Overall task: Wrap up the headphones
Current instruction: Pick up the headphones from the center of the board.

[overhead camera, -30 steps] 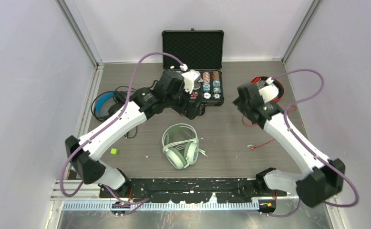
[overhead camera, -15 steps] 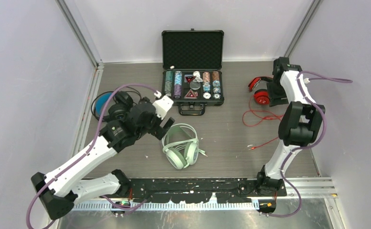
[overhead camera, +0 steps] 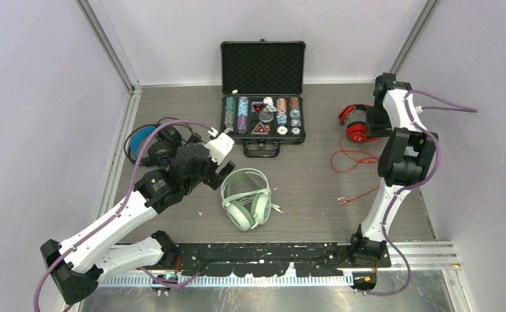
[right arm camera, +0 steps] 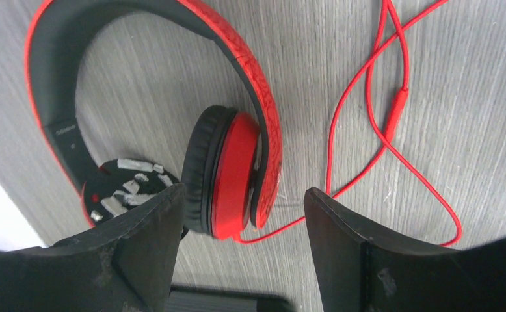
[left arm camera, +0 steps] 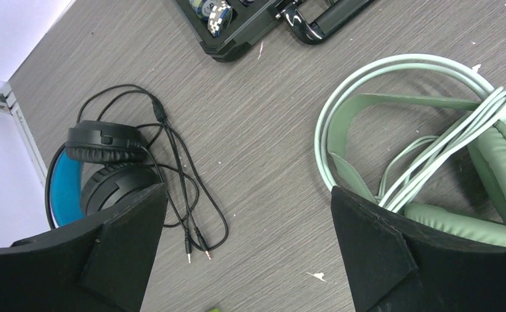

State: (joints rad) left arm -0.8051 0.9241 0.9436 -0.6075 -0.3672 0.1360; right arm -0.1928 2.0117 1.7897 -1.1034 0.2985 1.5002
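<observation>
Three headphones lie on the desk: the black pair far left, the left end effector wide open and empty between it and the central mint pair, the red pair far right under the right end effector, also open, gripping nothing

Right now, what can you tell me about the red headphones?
The red headphones look like glossy red plastic, with black ear cushions and a black inner headband. They lie on the grey table at its far right, one cup on edge, the other flat and showing white scraps. Their thin red cable trails in loose loops, unwrapped. The right gripper hangs open astride the upright cup; contact is unclear.
</observation>
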